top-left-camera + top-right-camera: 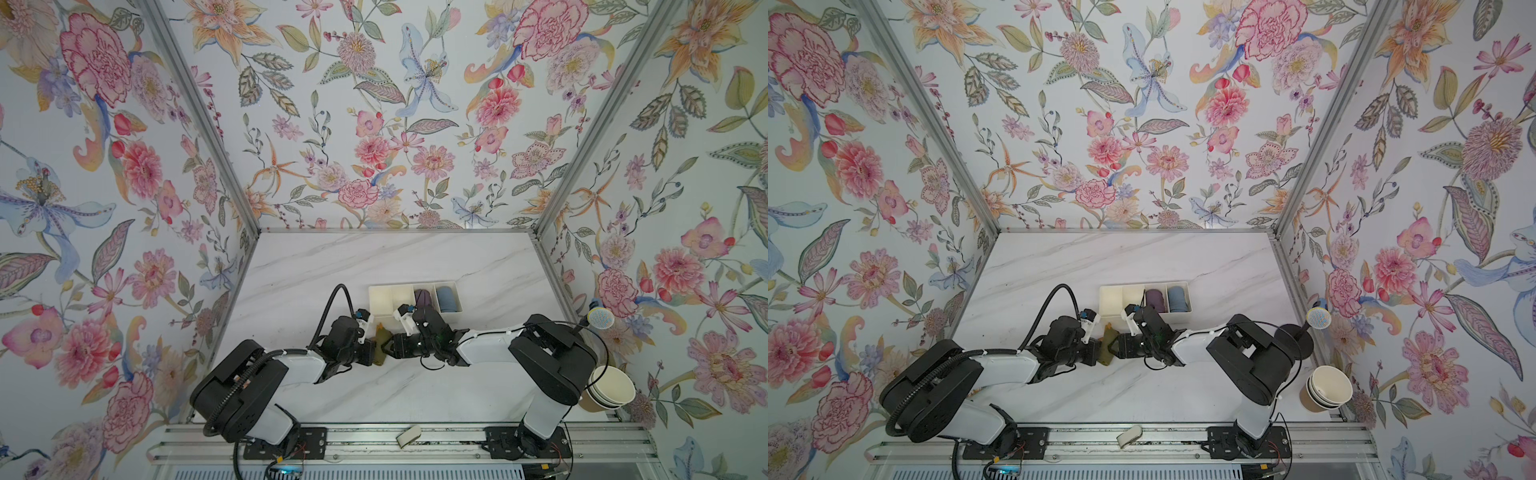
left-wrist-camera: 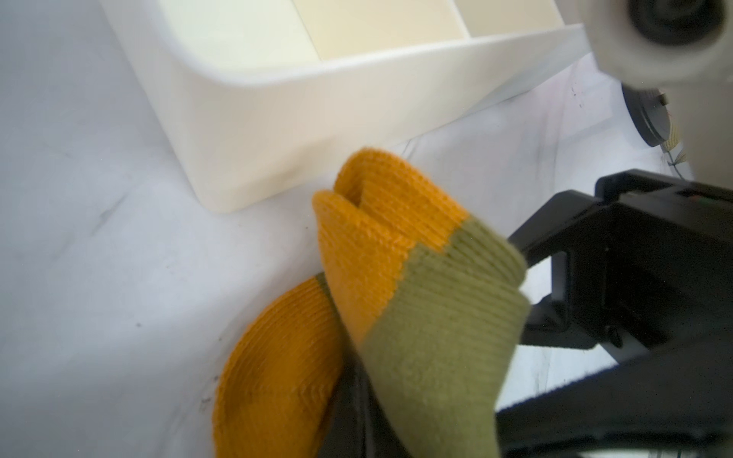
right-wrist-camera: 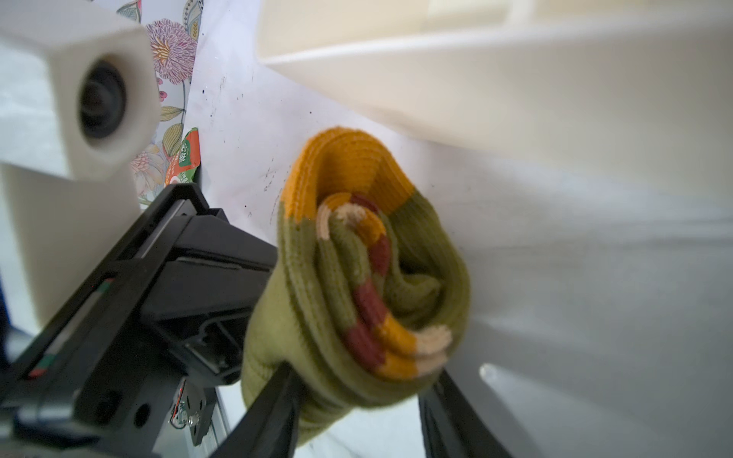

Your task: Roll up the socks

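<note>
Floral wallpaper point(image 1: 374, 124) covers the walls around a white marble-patterned table point(image 1: 311, 266). Near the middle of the table sits a cream plastic divider tray point(image 1: 380, 301) with four compartments in a row. In both top views a purple sock roll point(image 1: 424, 298) lies in the third compartment from the left and a blue sock roll point(image 1: 447, 300) in the fourth.

Just in front of the tray, between the two arms, are the olive-green ribbed socks with mustard-yellow toes and brown, cream and orange stripes point(image 1: 380, 345). They are wound into a bundle that lies near the tray's front wall without touching it. The right wrist view shows the end of the bundle point(image 3: 357, 285), with the striped cuffs coiled at the centre and a mustard toe arching over them. The left wrist view shows two mustard toes point(image 2: 416, 309): one stands up toward the tray and the other lies lower, by the table.

The left pincer point(image 1: 371, 351) meets the socks from the left. It is closed on the fabric, which wraps over it so that only one dark finger point(image 2: 349, 412) shows. The right pincer point(image 1: 388, 345) comes in from the right. Its black fingers point(image 3: 273, 404) stand partway apart on either side of the roll, closing but not yet gripping it.

A stack of white and brown paper cups point(image 1: 611, 388) lies tilted at the table's right edge, beside the right arm's base
</note>
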Available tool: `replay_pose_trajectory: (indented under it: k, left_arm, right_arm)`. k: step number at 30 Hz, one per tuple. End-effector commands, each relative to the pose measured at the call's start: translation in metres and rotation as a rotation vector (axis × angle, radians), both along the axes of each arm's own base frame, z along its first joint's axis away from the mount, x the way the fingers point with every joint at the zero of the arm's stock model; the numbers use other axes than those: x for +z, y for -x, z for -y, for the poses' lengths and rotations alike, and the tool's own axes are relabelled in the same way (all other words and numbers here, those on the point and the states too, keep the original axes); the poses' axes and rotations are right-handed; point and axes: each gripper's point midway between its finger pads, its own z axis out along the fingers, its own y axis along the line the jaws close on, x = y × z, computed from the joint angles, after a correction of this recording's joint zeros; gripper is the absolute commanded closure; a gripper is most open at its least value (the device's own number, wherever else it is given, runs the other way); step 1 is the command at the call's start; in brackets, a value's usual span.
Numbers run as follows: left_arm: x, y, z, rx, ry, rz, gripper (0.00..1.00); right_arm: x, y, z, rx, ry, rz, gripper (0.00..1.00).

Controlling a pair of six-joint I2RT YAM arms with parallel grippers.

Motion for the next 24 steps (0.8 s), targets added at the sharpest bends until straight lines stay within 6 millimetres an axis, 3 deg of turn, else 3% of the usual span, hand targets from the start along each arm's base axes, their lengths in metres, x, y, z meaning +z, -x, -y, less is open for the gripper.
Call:
replay_pose_trajectory:
  k: [1,17,24]
  left_arm:
    - [-0.011,0.076,0.040,-0.265,0.090,-0.202,1.00]
    - [-0.005,0.103,0.073,-0.343,0.184,-0.265,1.00]
    - [-0.007,0.106,0.077,-0.353,0.192,-0.275,1.00]
  right_arm:
    - [0.007,0.004,-0.018,0.028,-0.066,0.032,0.52]
    - [-0.003,0.002,-0.009,0.011,-0.054,0.011,0.58]
    - [-0.019,0.006,0.003,0.007,0.056,-0.023,0.75]
